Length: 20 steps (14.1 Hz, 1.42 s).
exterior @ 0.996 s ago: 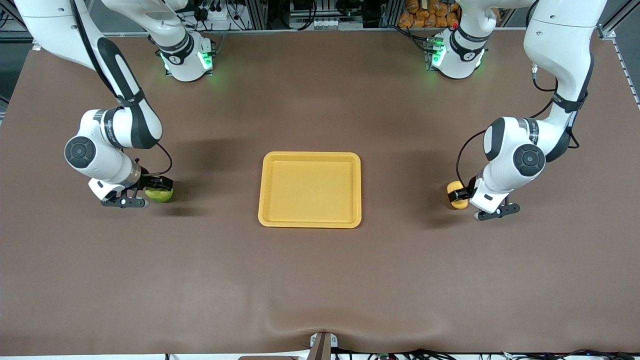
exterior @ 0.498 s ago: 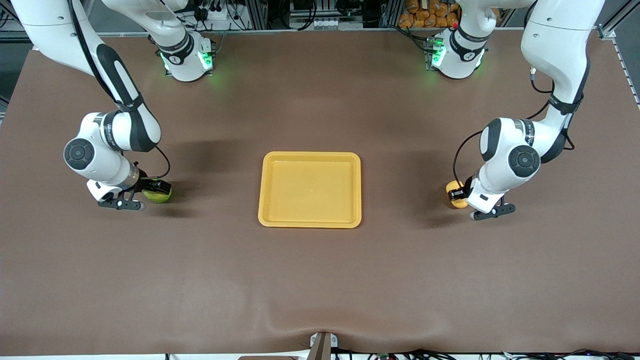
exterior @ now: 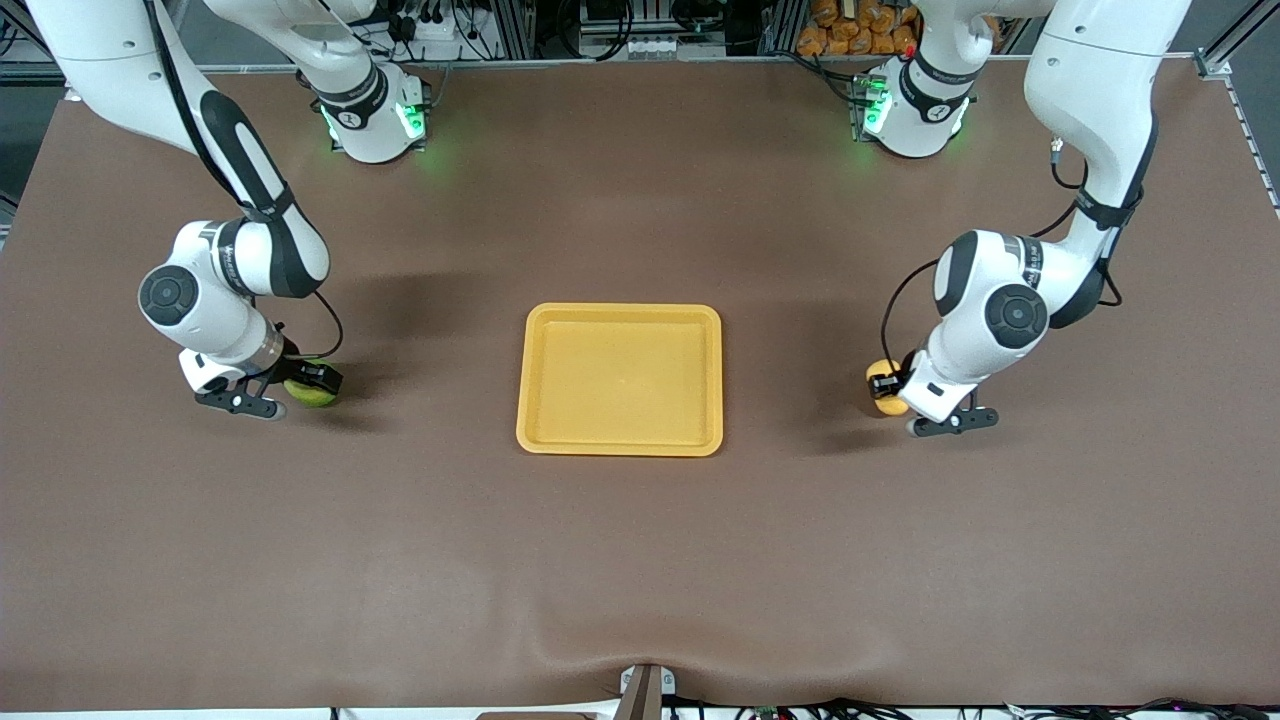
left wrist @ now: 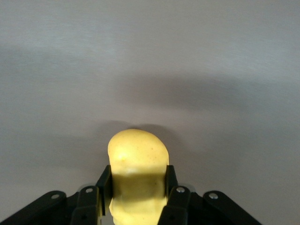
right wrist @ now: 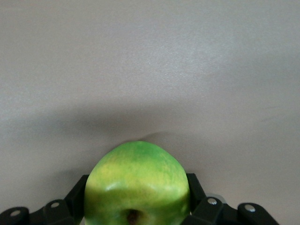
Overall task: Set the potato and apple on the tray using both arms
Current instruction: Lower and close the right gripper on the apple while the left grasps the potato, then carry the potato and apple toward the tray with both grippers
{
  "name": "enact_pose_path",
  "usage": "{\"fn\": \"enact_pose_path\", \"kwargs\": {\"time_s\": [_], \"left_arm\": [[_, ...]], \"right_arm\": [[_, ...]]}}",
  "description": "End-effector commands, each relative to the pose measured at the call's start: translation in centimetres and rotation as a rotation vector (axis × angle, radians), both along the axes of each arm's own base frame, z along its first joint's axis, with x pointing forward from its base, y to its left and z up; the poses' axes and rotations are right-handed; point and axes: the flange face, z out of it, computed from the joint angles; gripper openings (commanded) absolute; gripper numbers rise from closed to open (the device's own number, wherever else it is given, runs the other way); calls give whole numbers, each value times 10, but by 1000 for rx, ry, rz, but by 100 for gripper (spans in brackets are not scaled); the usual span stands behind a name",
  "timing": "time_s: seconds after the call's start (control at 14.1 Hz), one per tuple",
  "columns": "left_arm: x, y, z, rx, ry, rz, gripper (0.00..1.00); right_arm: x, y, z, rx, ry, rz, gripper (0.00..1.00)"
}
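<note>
The yellow-orange tray (exterior: 620, 440) lies flat at the middle of the table, with nothing on it. My left gripper (exterior: 890, 390) is shut on the potato (exterior: 880, 384), a yellow oblong lump, held above the table toward the left arm's end; in the left wrist view the fingers (left wrist: 104, 183) press both sides of the potato (left wrist: 137, 159). My right gripper (exterior: 312, 385) is shut on the green apple (exterior: 308, 396), still resting on the table toward the right arm's end; in the right wrist view the apple (right wrist: 137, 180) fills the gap between the fingers (right wrist: 77, 194).
Brown table mat (exterior: 640, 560) all around the tray. Both arm bases (exterior: 375, 120) stand at the table's edge farthest from the front camera. A small bracket (exterior: 645, 690) sits at the nearest edge.
The right gripper has lowered slightly and closed on its fruit. The left gripper with the potato has moved toward the tray; the right gripper with the apple has shifted only a little.
</note>
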Motion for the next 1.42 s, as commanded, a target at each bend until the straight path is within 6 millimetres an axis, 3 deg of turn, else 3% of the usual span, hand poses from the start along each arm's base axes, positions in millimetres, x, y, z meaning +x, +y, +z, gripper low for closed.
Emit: {"fn": "enact_pose_path", "kwargs": {"time_s": [0.0, 0.14, 0.43, 0.78, 0.93, 1.14, 1.35], "left_arm": [[-6, -36, 32, -23, 20, -36, 0], [-5, -57, 46, -33, 24, -71, 0], [-3, -99, 67, -57, 4, -140, 0], [-9, -169, 84, -78, -22, -222, 0], [-12, -196, 84, -85, -30, -247, 0], [-5, -230, 85, -74, -73, -321, 0], [-2, -254, 78, -80, -82, -355, 0]], "right_arm": [[-8, 5, -7, 3, -6, -55, 15], [-9, 4, -6, 4, 5, -60, 0], [-13, 4, -2, 5, 47, 4, 0], [-7, 29, 12, 3, 69, 117, 0], [11, 31, 32, 6, 111, 172, 0], [46, 54, 81, 7, 193, 252, 0], [53, 71, 98, 51, 206, 270, 0]]}}
